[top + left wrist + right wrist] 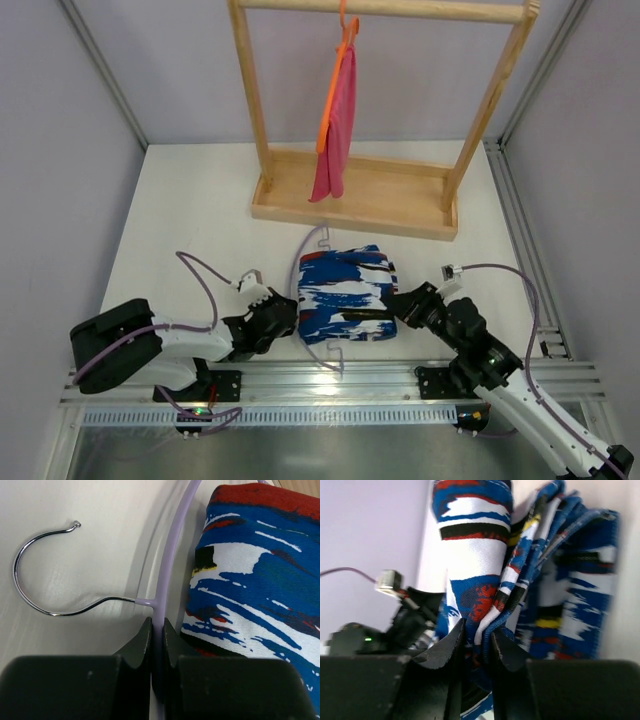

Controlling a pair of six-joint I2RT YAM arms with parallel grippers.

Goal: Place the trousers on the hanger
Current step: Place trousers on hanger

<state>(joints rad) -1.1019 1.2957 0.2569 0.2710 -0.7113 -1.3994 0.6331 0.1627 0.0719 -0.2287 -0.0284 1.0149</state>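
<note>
Trousers (347, 295): folded printed bundle lying on white surface (190, 220) between both arms, lilac hanger (167, 565) running along its left edge | left hand (157, 632): clenched on hanger bar just below silver hook (15, 570) | right hand (479, 640): pinched onto raised cloth folds at trousers' right edge

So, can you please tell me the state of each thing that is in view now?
trousers: folded, lying on the table, one edge pinched.
lilac hanger: flat on the table along the trousers, bar clamped.
left gripper: shut on the lilac hanger.
right gripper: shut on a fold of the trousers.
orange hanger: hung on the wooden rack.
pink cloth: hanging from the orange hanger.
wooden rack: upright.
</note>
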